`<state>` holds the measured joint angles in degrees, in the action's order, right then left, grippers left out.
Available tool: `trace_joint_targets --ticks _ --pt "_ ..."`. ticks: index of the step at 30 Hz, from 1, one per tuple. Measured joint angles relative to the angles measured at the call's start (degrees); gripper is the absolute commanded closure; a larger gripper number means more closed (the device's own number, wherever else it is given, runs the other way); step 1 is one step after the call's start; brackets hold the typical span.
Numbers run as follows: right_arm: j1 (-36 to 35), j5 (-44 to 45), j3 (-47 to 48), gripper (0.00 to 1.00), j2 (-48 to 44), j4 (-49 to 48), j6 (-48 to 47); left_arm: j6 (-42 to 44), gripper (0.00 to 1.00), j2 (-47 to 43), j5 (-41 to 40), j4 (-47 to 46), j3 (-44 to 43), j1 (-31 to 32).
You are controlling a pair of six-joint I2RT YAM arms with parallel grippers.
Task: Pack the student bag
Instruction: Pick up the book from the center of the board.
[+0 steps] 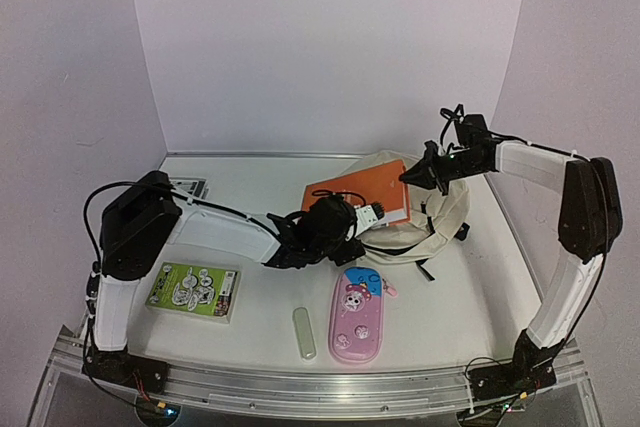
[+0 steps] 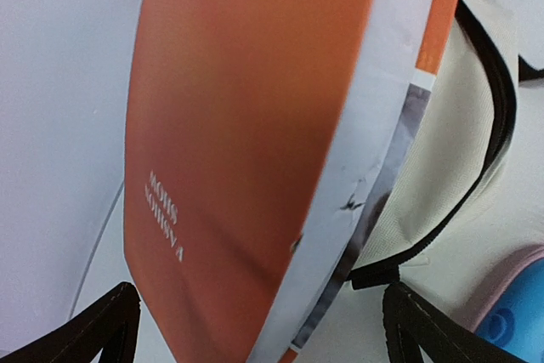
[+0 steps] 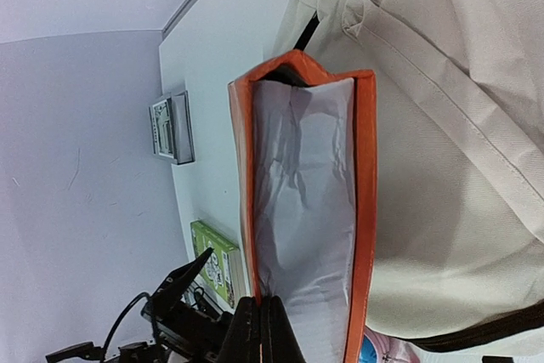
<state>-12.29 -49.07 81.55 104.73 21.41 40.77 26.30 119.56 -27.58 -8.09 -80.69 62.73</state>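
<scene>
The cream student bag (image 1: 440,215) lies at the back right of the table, its black-zippered opening facing left. It also shows in the left wrist view (image 2: 455,125) and the right wrist view (image 3: 450,167). An orange-covered book (image 1: 360,195) leans against the bag's opening. My left gripper (image 1: 372,215) is open, with the book's lower end (image 2: 238,142) between its wide-apart fingers (image 2: 110,325). My right gripper (image 1: 420,175) is at the book's upper right corner. Its fingers (image 3: 262,329) are pressed shut on the edge of the book (image 3: 306,210), where the cover meets the white pages.
A pink cartoon pencil case (image 1: 357,315) lies in front of the bag, with a pale oblong eraser (image 1: 304,332) to its left. A green box (image 1: 193,290) lies near the left arm. A small grey card holder (image 1: 188,187) is at the back left.
</scene>
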Motion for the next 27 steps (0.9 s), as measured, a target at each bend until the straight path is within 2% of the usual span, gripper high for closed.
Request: trace_joint_targets --ticks 4,9,12,16,17,19,22,25,27 --pt "-0.38 -0.83 -0.38 1.00 0.00 -1.64 1.22 5.16 0.01 4.62 -3.15 -3.39 -2.00 0.25" --pt "-0.68 -1.60 -1.34 1.00 -0.05 -2.78 2.01 13.23 0.10 7.94 -9.04 -10.90 -3.01 0.74" --pt "-0.83 -1.71 -2.03 1.00 -0.07 -3.48 2.36 17.98 0.24 8.71 -12.30 -16.84 -3.01 1.01" --pt "-0.92 -1.89 -2.22 1.00 -0.17 -4.63 2.97 22.12 0.51 8.69 -14.64 -23.22 -1.65 1.23" --pt "-1.00 -1.94 -2.22 0.97 -0.24 -4.77 3.01 22.65 0.57 8.62 -14.64 -24.27 -1.00 1.32" --pt "-1.39 -2.01 -2.22 0.72 -0.36 -5.06 3.02 22.75 0.66 8.27 -14.69 -24.94 0.07 1.44" --pt "-2.13 -2.38 -2.20 0.40 -0.61 -5.25 2.67 22.88 0.69 6.60 -14.57 -24.78 1.95 1.52" --pt "-2.25 -3.20 -0.82 0.19 -0.76 -5.07 1.37 22.08 0.70 4.04 -14.07 -22.88 3.10 1.52" --pt "-1.88 -3.56 1.40 0.10 -0.97 -4.36 0.18 20.64 0.72 1.56 -13.34 -20.27 3.32 1.42"
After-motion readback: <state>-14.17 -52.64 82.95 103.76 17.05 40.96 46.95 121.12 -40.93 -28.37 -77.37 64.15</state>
